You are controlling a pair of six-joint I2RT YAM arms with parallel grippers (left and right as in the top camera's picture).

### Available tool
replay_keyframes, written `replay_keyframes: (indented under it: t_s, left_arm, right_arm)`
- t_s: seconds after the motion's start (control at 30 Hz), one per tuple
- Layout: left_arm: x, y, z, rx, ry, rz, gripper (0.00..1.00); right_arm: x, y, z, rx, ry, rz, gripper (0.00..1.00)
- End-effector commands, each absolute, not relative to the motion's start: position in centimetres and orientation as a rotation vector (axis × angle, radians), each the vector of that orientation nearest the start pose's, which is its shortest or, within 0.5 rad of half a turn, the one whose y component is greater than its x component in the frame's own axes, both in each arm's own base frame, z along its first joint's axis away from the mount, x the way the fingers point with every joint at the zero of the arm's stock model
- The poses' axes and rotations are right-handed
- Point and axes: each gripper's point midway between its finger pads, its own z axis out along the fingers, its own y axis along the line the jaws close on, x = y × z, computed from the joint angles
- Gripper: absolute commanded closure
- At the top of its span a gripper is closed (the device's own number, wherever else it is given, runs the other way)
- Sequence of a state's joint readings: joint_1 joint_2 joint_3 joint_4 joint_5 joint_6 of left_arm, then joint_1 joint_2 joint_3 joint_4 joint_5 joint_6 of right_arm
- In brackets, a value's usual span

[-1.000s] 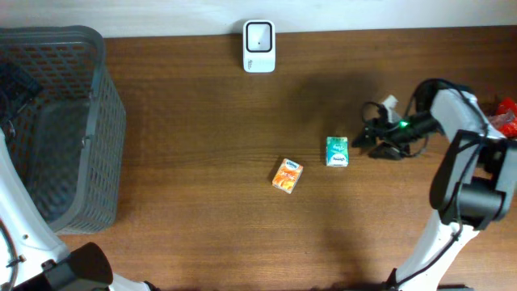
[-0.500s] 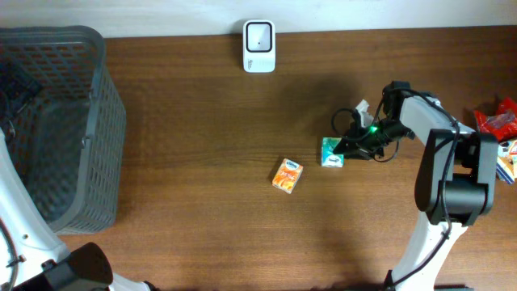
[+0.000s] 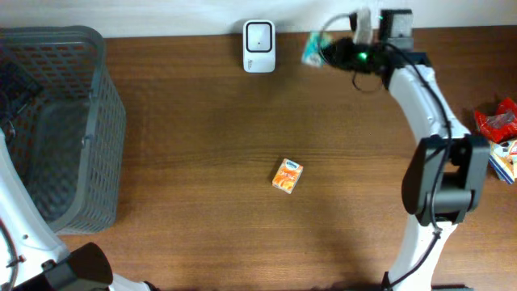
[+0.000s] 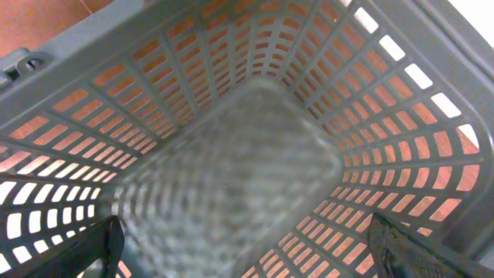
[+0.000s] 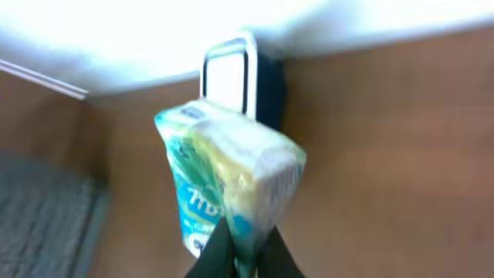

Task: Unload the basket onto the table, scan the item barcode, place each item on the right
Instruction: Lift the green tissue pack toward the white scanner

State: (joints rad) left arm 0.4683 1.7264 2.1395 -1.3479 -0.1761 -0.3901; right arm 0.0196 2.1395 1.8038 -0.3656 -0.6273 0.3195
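Observation:
My right gripper (image 3: pixel 333 50) is shut on a teal and white packet (image 3: pixel 314 49), pinching its lower edge. It holds the packet in the air at the table's far edge, just right of the white barcode scanner (image 3: pixel 259 46). In the right wrist view the packet (image 5: pixel 224 177) hangs in front of the scanner (image 5: pixel 228 81), with the gripper (image 5: pixel 245 261) closed at its bottom. A small orange packet (image 3: pixel 287 175) lies on the wooden table near the middle. My left gripper (image 4: pixel 247 259) stands open inside the grey basket (image 4: pixel 231 154), with nothing between its fingers.
The grey mesh basket (image 3: pixel 101 121) takes up the table's left side. Red and coloured packets (image 3: pixel 501 121) lie at the right edge. The right arm's base (image 3: pixel 444 194) stands at the lower right.
My right gripper shut on the teal packet at the table's middle right, lifted it and carried it to the far edge beside the scanner. The left arm has not moved.

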Motion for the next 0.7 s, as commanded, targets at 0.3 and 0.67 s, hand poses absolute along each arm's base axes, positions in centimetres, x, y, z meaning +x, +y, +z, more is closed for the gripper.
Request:
replay_keyframes:
  t_s: [0.3, 0.67]
  left_arm:
    - [34.7, 21.3, 33.2, -1.125, 2.234, 0.256, 0.01]
    - [34.7, 21.3, 33.2, -1.125, 2.234, 0.256, 0.01]
  right_arm:
    - [61.9, 22.4, 19.7, -0.701, 1.749, -0.494, 0.96]
    - [62.5, 24.9, 14.0, -0.985, 1.682, -0.515, 0.96]
